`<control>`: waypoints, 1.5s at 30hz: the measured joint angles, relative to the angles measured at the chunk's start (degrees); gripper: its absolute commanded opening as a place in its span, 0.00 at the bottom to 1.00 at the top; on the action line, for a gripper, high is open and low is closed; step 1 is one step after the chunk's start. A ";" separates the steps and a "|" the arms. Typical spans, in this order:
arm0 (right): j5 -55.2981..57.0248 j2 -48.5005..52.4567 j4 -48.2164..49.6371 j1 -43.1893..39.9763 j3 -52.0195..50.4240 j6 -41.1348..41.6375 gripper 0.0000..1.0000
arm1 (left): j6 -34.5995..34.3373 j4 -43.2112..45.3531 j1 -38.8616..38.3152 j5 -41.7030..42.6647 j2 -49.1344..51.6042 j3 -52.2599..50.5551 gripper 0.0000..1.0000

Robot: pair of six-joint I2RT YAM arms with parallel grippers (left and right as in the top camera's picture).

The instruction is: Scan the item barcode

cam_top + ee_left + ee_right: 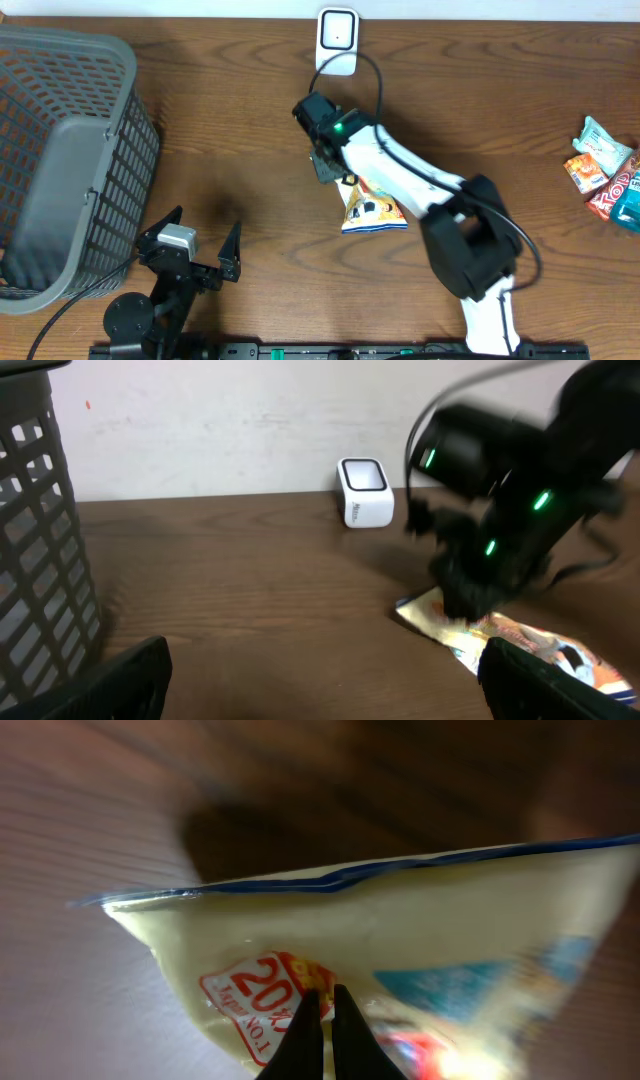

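Observation:
The item is a yellow snack bag (372,208) with a red label, lying mid-table under my right arm. My right gripper (330,165) is shut on the bag. In the right wrist view the black fingers (322,1015) pinch together on the bag (400,930) beside a red "20" label. The white barcode scanner (338,40) stands at the table's far edge, just beyond the gripper. The left wrist view shows the scanner (365,492), with the bag (510,635) to its right and nearer. My left gripper (190,245) is open and holds nothing near the front left.
A grey mesh basket (70,150) fills the left side. Several snack packets (605,170) lie at the far right edge. A black cable (378,85) loops over the right arm.

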 measured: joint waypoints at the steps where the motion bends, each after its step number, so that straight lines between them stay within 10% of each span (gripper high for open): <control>1: 0.04 0.98 0.09 0.00 -0.02 0.00 0.01 | 0.00 0.00 0.00 0.00 0.00 0.00 0.98; 22: -4.50 -13.88 -3.98 -3.39 1.84 -2.45 0.01 | 0.00 -0.02 0.00 0.00 0.00 0.00 0.98; 45: -24.28 -4.26 -5.81 -3.72 -4.55 -9.31 0.01 | 0.00 -0.02 0.00 0.00 0.00 0.00 0.98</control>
